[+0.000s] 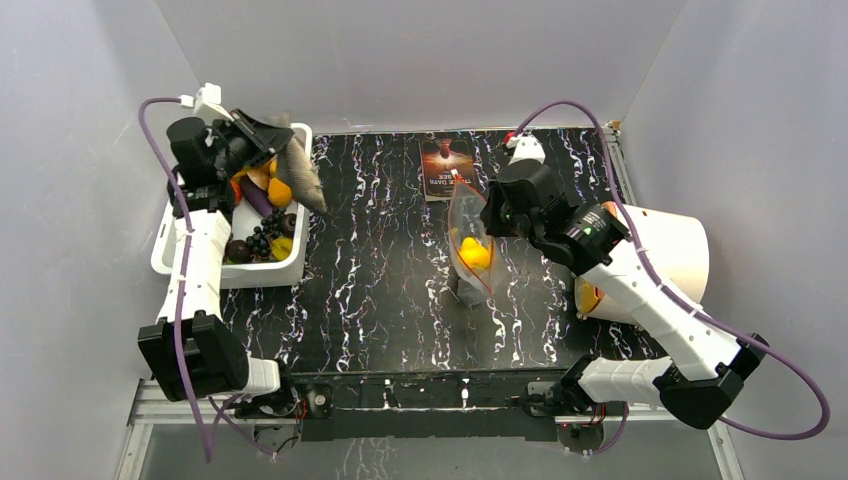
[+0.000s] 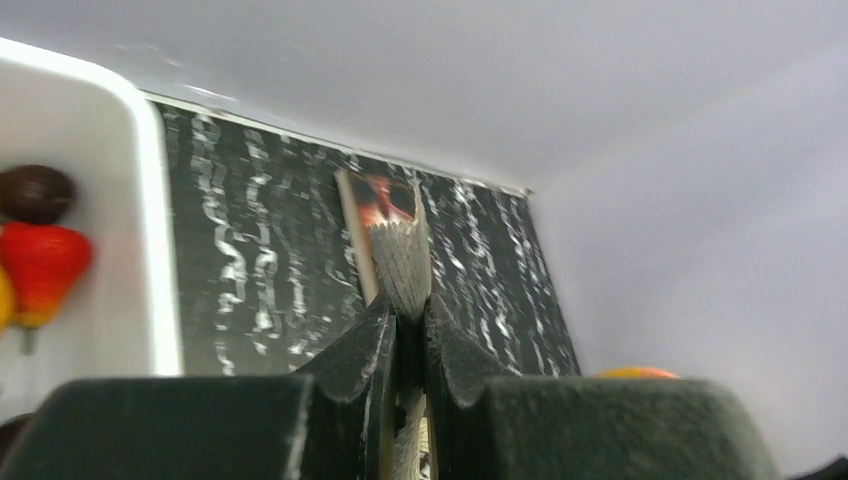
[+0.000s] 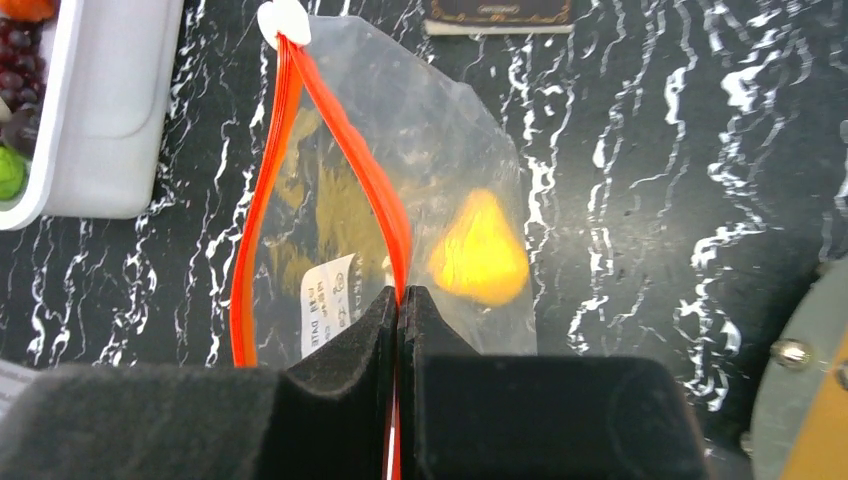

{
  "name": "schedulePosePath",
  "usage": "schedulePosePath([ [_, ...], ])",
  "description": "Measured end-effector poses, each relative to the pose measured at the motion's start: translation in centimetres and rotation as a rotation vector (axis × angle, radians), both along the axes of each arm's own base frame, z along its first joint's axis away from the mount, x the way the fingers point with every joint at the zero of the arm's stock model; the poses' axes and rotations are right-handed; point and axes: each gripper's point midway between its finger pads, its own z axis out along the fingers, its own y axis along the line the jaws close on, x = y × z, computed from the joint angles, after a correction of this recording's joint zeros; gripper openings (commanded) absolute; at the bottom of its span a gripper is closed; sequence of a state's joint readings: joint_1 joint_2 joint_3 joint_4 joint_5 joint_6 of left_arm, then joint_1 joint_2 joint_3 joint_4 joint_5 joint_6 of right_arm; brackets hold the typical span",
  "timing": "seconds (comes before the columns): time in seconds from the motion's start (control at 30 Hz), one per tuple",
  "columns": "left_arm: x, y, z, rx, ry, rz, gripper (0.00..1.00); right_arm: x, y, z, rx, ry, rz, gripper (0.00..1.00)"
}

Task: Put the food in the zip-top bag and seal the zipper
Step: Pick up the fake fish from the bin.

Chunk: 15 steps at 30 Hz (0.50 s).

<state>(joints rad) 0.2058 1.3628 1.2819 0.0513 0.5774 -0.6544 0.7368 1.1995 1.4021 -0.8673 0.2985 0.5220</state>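
Right wrist view: my right fingers (image 3: 370,330) pinch the zipper (image 3: 350,160), holding the bag (image 3: 450,150) agape beside the tub (image 1: 262,274). With my left fingers (image 2: 360,360) clamped on the fish (image 1: 300,165), I should lower it head-first, centred between the strips.

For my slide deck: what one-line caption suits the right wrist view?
Right gripper pinches one side of the red zipper on the open bag, yellow food inside.

my left arm (image 1: 200,262) and right arm (image 1: 655,295) are white shells with black joints. a purple cable (image 1: 560,103) trails along each. my left end effector (image 2: 405,325) and right end effector (image 3: 400,303) end in matte black, wedge-shaped fingers (image 3: 345,350).
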Motion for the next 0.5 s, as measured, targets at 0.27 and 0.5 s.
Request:
schedulePosePath([
  [0.27, -2.0, -8.8, -1.7, -0.058, 0.046, -0.247, 0.0, 1.1, -2.3, 1.2, -0.121, -0.021, -0.094, 0.0],
  [0.5, -4.4, -14.5, -2.6, -0.104, 0.083, -0.398, 0.0, 1.8, 0.0, -5.3, -0.171, 0.093, -0.027, 0.0],
])
